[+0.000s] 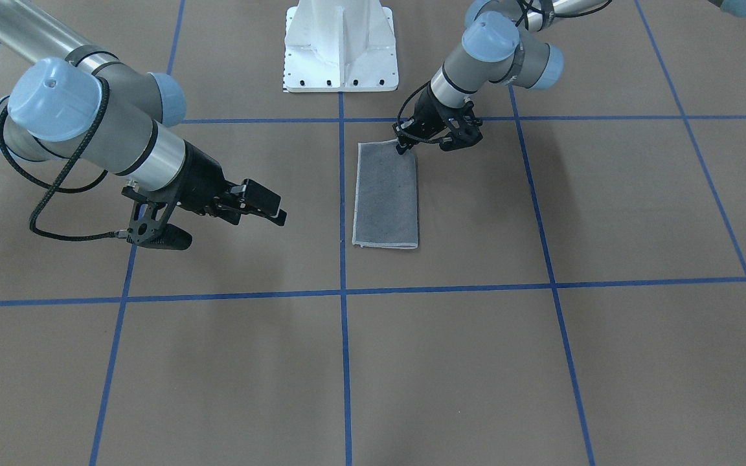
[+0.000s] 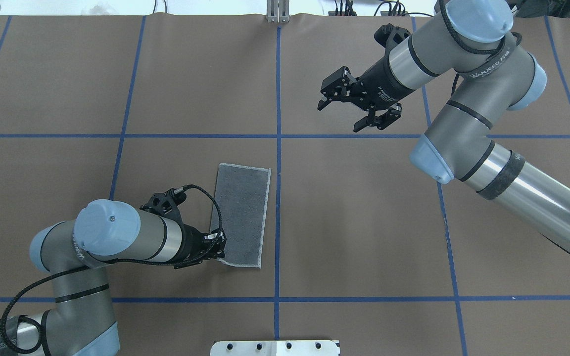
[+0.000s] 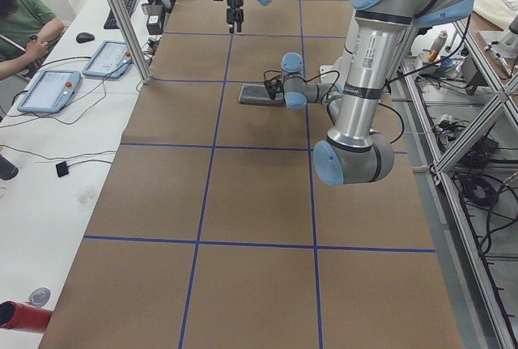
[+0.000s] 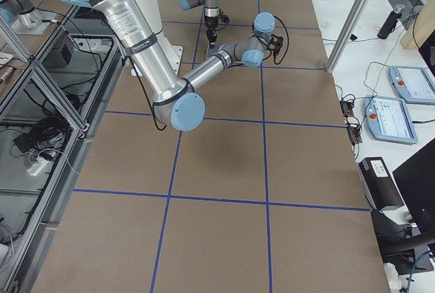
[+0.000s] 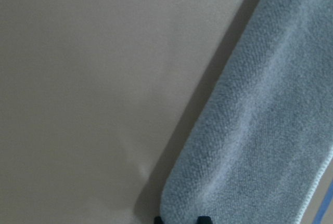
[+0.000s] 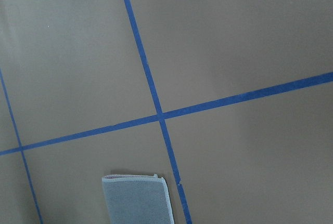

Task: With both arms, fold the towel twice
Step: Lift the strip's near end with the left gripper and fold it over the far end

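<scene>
The towel (image 1: 386, 194) lies flat on the brown table as a narrow rectangle, grey face up with a light hem, just beside a blue tape line (image 2: 243, 215). My left gripper (image 2: 219, 245) is low at the towel's corner nearest the robot, closing on that corner. In the left wrist view its fingertips (image 5: 203, 219) sit close together at the grey cloth's (image 5: 260, 130) rounded corner. My right gripper (image 2: 338, 117) hangs open and empty above the table, well away on the far side of the towel. The right wrist view catches one end of the towel (image 6: 138, 198).
Blue tape lines (image 1: 342, 294) divide the brown table into squares. The white bolted pedestal (image 1: 340, 45) stands at the robot's edge. A side desk with tablets (image 3: 48, 90) and a seated person (image 3: 24, 21) runs along the far side.
</scene>
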